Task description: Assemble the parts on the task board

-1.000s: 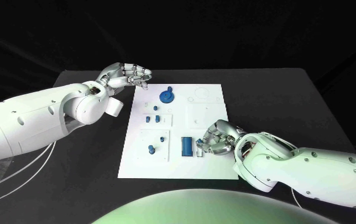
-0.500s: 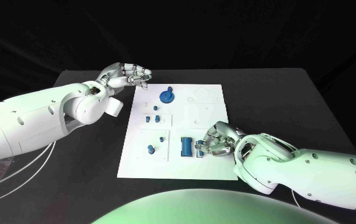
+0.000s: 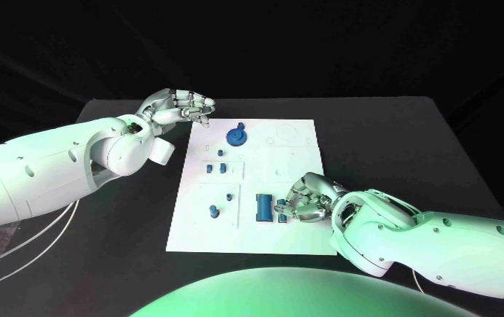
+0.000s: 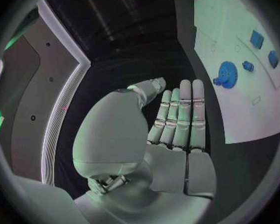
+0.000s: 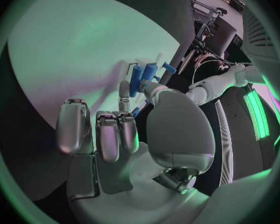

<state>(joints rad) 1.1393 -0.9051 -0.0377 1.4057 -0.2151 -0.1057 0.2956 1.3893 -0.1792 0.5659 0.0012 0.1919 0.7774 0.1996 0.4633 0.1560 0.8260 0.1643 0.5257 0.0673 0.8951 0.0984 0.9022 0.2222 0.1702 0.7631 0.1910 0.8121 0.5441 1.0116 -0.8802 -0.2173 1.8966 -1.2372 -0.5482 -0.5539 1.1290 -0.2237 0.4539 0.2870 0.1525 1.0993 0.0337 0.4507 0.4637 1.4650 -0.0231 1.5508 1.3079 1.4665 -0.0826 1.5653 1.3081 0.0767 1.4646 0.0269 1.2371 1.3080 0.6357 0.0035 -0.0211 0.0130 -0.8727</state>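
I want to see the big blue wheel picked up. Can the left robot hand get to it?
Probably yes. The left robot hand hovers beside the board's far corner, and nothing lies between it and the wheel.

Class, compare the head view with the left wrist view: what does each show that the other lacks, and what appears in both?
Head view alone: the right hand low over the near part of the task board, its fingers at a small blue part beside the blue rectangular block.

Left wrist view alone: the left hand's palm side, its fingers straight, side by side and holding nothing.

Both: the left hand, the white board, and the blue round gear-like part near its far end.
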